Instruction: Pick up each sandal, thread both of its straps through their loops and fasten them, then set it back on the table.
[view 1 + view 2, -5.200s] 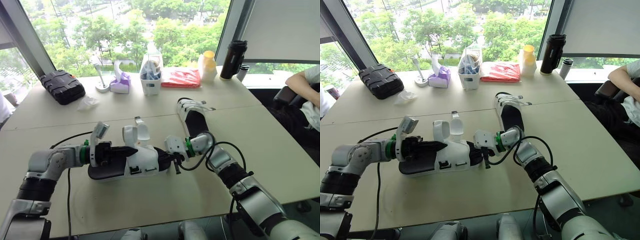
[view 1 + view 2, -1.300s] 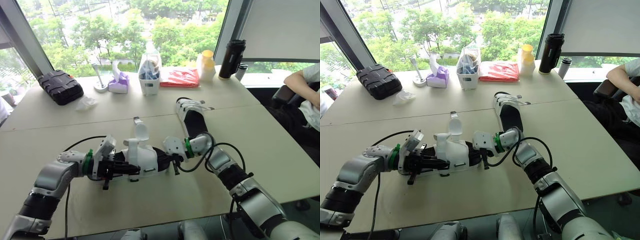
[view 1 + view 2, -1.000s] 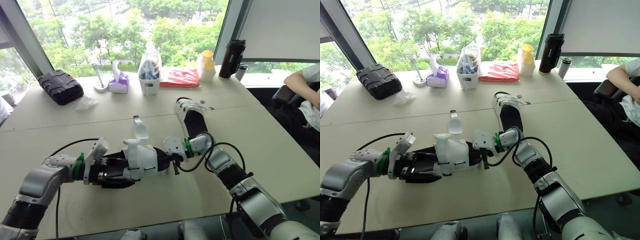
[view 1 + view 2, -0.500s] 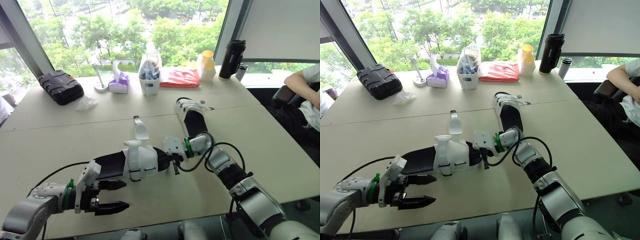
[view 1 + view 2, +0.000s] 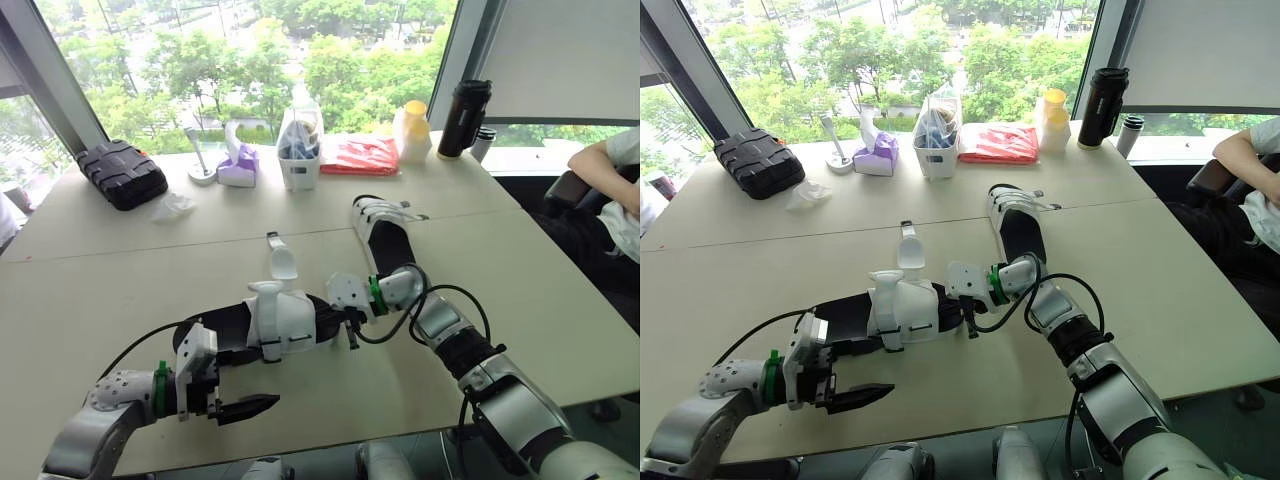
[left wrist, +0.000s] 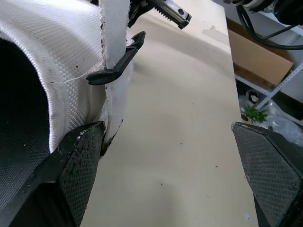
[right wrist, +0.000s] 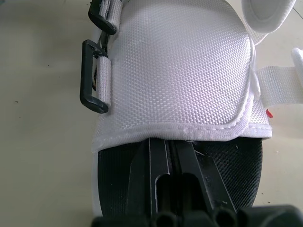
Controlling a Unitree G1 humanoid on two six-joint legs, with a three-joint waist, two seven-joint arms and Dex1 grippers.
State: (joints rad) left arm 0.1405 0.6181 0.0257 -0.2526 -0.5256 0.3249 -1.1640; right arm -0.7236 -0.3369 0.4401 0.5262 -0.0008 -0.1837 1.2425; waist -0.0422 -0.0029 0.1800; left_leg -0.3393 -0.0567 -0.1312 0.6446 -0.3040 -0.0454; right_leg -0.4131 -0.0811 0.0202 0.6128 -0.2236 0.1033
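1. Near sandal (image 5: 283,322) lies flat on the tabletop (image 5: 90,280), heel toward the left arm and toe toward the right arm.
2. One strap (image 5: 283,263) stands up loose. The black loops (image 7: 93,78) sit on the side of the white upper, one threaded, the other not yet.
3. Left pincer (image 5: 252,382) is spread wide, low over the tabletop at the heel end. One finger (image 6: 75,165) is just beside the white upper; touching or not, cannot tell.
4. Right pincer (image 7: 166,144) is at the toe. Its fingers (image 7: 154,161) are pressed together and lie on the black footbed at the upper's edge. Whether they pinch anything is unclear.
5. Far sandal (image 5: 385,232) lies on the tabletop behind the right wrist, apart from both pincers.
6. Along the back edge: black case (image 5: 123,172), basket (image 5: 300,160), red bag (image 5: 362,155), flask (image 5: 465,118).
7. A person's arm (image 5: 610,160) shows at the right edge.
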